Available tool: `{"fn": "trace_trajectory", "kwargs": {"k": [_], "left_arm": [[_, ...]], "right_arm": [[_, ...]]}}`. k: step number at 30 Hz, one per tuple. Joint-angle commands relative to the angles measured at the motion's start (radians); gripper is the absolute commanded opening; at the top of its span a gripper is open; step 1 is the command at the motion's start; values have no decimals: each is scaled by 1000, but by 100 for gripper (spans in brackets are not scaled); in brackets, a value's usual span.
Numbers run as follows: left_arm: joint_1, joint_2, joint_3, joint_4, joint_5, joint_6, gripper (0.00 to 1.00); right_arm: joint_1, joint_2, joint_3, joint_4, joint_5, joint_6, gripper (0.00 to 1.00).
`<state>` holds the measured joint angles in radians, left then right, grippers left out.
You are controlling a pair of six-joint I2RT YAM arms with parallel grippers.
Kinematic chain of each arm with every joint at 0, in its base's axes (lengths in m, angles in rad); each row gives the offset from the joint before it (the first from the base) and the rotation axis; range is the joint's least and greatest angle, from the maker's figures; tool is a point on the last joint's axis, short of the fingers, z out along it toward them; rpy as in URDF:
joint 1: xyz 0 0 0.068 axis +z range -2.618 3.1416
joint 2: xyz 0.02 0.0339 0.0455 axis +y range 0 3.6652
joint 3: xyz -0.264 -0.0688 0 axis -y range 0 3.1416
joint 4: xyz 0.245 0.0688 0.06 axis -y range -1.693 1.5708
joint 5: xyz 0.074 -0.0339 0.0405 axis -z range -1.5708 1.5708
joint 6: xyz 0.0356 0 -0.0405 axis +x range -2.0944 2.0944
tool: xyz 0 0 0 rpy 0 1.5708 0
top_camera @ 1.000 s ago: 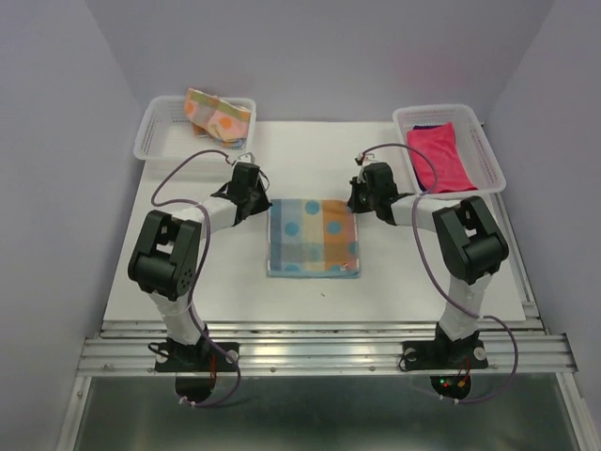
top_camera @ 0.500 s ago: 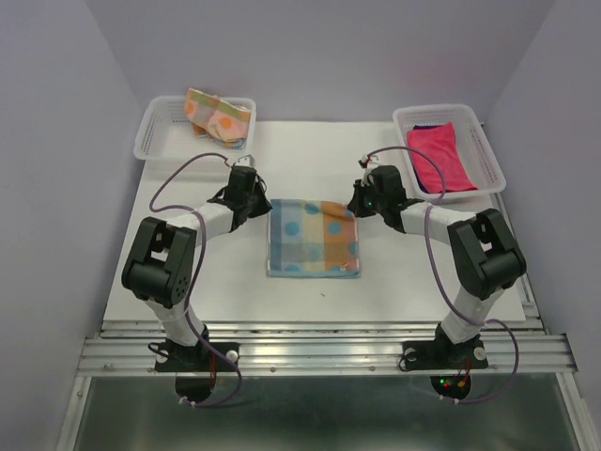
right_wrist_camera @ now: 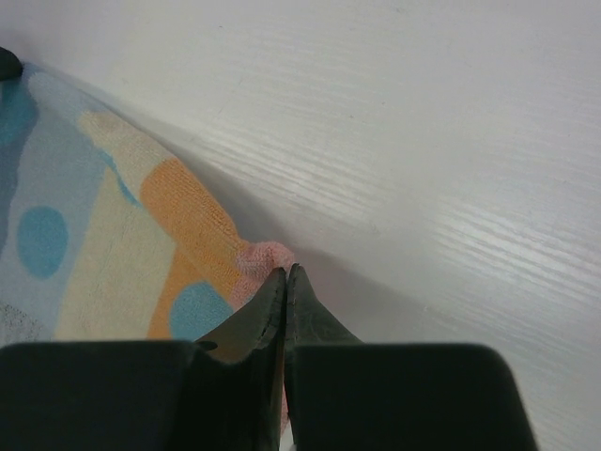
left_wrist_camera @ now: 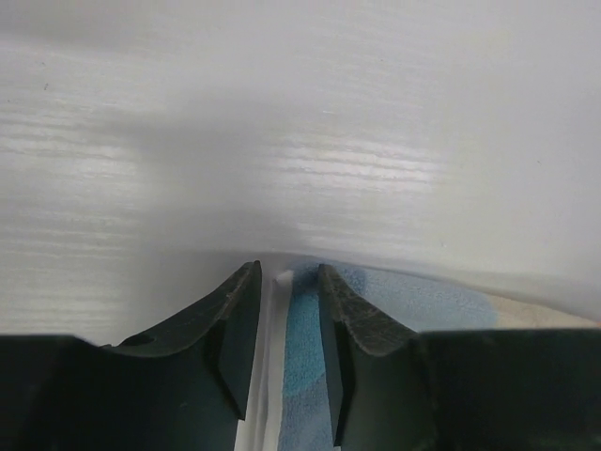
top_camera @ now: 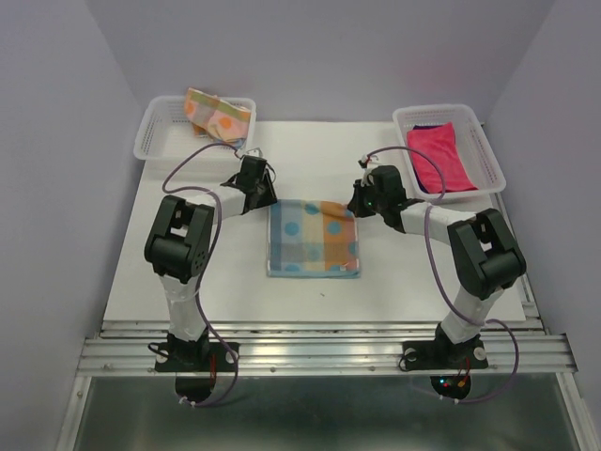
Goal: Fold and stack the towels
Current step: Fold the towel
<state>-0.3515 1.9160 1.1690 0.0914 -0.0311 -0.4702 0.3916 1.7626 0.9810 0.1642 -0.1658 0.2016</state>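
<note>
Our right fingers (right_wrist_camera: 270, 324) pinch the towel's (top_camera: 313, 237) far right corner on the counter (top_camera: 310, 150); our left fingers (left_wrist_camera: 239, 319) straddle its far left corner, slightly apart.

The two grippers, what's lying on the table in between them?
The blue-and-orange spotted towel lies flat between the left gripper and the right gripper, one at each far corner. The top view shows it best.

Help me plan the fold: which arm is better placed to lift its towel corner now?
Right: the right gripper is shut on the towel's corner; the left gripper straddles its corner, open.
</note>
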Motion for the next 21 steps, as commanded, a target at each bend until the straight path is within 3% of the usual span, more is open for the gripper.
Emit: {"fn": "trace_trajectory", "kwargs": {"k": [1, 3, 7, 10, 21], "left_arm": [[2, 31, 64, -30, -18, 25, 38], [2, 44, 73, -32, -15, 31, 36], [2, 66, 80, -41, -9, 33, 22], [2, 63, 70, -39, 22, 39, 1], [2, -167, -98, 45, 63, 10, 0]], "right_arm": [[-5, 14, 21, 17, -8, -8, 1], [-5, 18, 22, 14, -6, -8, 1], [-5, 24, 30, 5, -5, -4, 1], [-5, 29, 35, 0, -3, -2, 1], [-5, -9, 24, -5, -11, 10, 1]]}}
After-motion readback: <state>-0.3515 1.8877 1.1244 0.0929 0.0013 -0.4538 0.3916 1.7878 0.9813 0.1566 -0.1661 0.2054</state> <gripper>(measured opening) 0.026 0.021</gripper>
